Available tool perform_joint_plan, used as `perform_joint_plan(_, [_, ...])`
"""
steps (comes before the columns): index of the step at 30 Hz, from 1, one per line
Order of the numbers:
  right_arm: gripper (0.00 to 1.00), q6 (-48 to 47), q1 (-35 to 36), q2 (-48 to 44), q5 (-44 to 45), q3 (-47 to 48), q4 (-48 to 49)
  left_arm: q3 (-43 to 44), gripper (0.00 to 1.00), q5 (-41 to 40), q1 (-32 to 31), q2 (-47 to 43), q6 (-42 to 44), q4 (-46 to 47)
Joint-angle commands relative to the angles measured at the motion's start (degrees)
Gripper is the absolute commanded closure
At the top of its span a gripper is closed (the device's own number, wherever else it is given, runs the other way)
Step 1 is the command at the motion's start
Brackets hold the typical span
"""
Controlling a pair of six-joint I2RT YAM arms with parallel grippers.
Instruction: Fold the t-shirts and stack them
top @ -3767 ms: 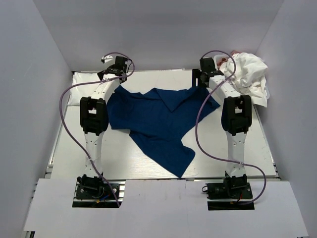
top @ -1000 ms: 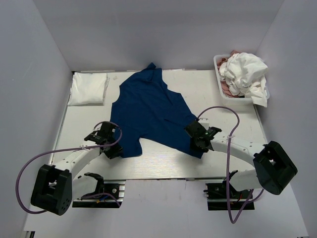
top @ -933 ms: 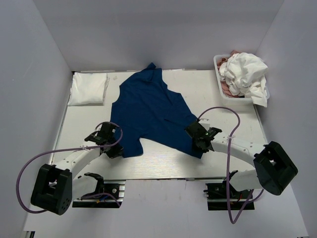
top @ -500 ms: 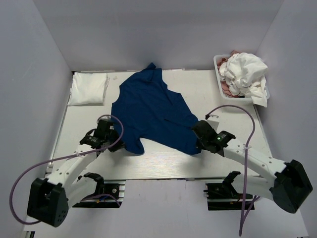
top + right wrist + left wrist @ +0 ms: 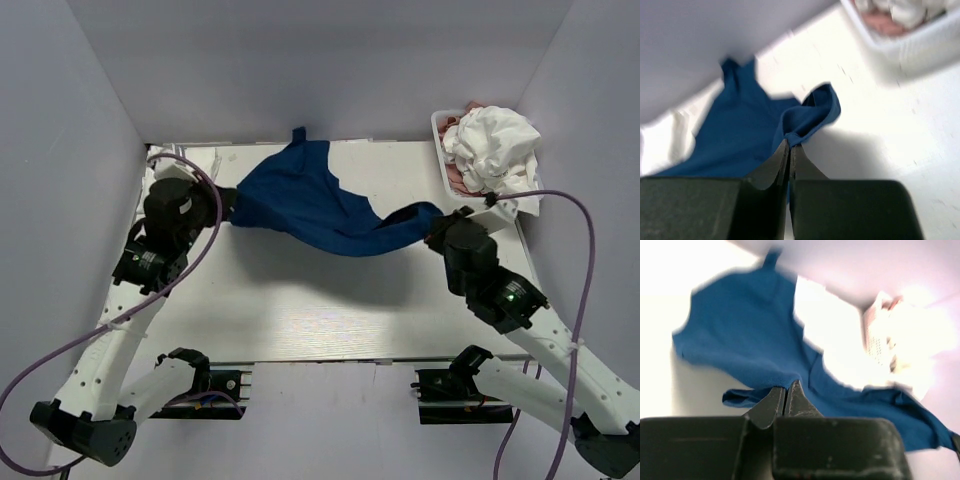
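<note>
A navy blue t-shirt is slung like a hammock across the upper middle of the top view. Its soft cloth sags in loose folds above the smooth white table, and one corner points at the back wall. At upper right, a white lattice basket holds a crumpled white t-shirt over a pink one. The left gripper and right gripper each take one end of the navy shirt. Only the wrist views, both blurred, show the black fingers pressed together on a pinch of cloth.
</note>
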Motion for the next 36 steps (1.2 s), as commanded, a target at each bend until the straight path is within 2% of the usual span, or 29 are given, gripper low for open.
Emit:
perform_joint_plan(1, [1.00, -6.5, -0.1, -1.0, 8.0, 7.9, 9.1, 9.8, 1.00, -5.1, -0.2, -1.0, 4.4, 2.4])
perform_joint_plan(5, [1.00, -15.0, 0.0, -1.5, 6.1, 14.1, 12.6, 17.6, 1.00, -5.7, -0.2, -2.1, 7.3, 3.0])
perform_joint_plan(8, [1.00, -19.8, 0.0, -2.4, 0.0, 18.7, 13.4, 24.2, 1.00, -4.8, -0.2, -3.1, 10.3, 3.0])
perform_joint_plan(17, [1.00, -24.1, 0.0, -9.2, -12.1, 33.3, 5.4, 47.7, 1.00, 0.0, 0.5, -5.4, 14.5, -3.3])
perform_joint_plan(21, [1.00, -25.2, 0.0, -11.0, -13.3, 38.3, 3.1, 57.3, 1.00, -1.3, 1.1, -4.7, 15.5, -5.1])
perform_joint_plan(23, [1.00, -26.2, 0.1, -10.7, -11.5, 38.5, 2.9, 59.2, 1.00, -2.3, 1.1, -3.2, 15.5, -6.3])
perform_joint_plan(26, [1.00, -26.4, 0.4, -8.6, -6.6, 38.0, 2.6, 59.0, 1.00, -4.3, 1.1, 0.0, 15.5, -6.3])
perform_joint_plan(31, [1.00, -27.7, 0.4, -4.0, 8.3, 30.0, 9.2, 47.0, 1.00, -11.8, 0.0, 5.8, 16.1, -1.6])
perform_joint_plan(32, [1.00, -29.9, 0.3, -3.5, 9.9, 28.4, 13.3, 44.9, 1.00, -16.5, 0.0, 6.9, 16.1, -0.6])
perform_joint_plan(33, [1.00, -30.9, 0.2, -0.6, 12.6, 24.2, 14.5, 40.9, 1.00, -18.0, 0.5, 8.3, 16.7, 0.3])
perform_joint_plan(36, [1.00, -30.6, -0.9, 7.1, 16.4, 19.5, 18.2, 35.7, 1.00, -23.8, 1.1, 16.6, 16.7, 1.7])
